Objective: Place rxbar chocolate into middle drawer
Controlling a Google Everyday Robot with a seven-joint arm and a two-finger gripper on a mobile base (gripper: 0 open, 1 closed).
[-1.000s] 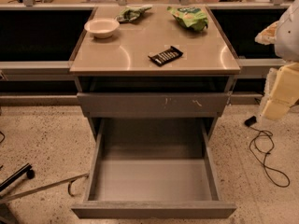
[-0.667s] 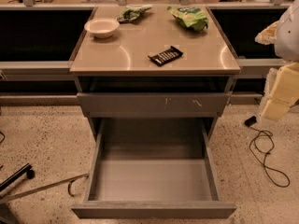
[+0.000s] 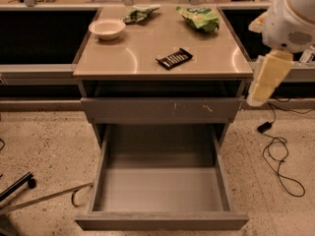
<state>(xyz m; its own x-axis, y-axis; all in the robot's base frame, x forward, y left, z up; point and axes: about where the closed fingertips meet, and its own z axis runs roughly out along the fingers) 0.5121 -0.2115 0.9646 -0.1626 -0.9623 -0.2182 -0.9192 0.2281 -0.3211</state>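
The rxbar chocolate point(image 3: 174, 58), a small flat black bar with white lettering, lies on the cabinet top point(image 3: 147, 63), right of centre near the front edge. Below, the middle drawer point(image 3: 160, 220) is pulled fully out, with a bare grey floor. My gripper point(image 3: 265, 80), a pale yellow part hanging from the white arm point(image 3: 291, 18), is off the cabinet's right front corner. It is to the right of the bar, higher than the cabinet top, and touches nothing.
A white bowl point(image 3: 107, 28) sits at the back left of the top, a dark green wrinkled packet point(image 3: 140, 14) behind it, and a bright green snack bag point(image 3: 199, 17) at the back right. The scratched drawer front point(image 3: 162, 109) is shut. A black cable point(image 3: 278, 156) lies on the floor at the right.
My arm and gripper have moved left and slightly up, closer to the cabinet's right edge. The bar, the drawers and the other items have not moved.
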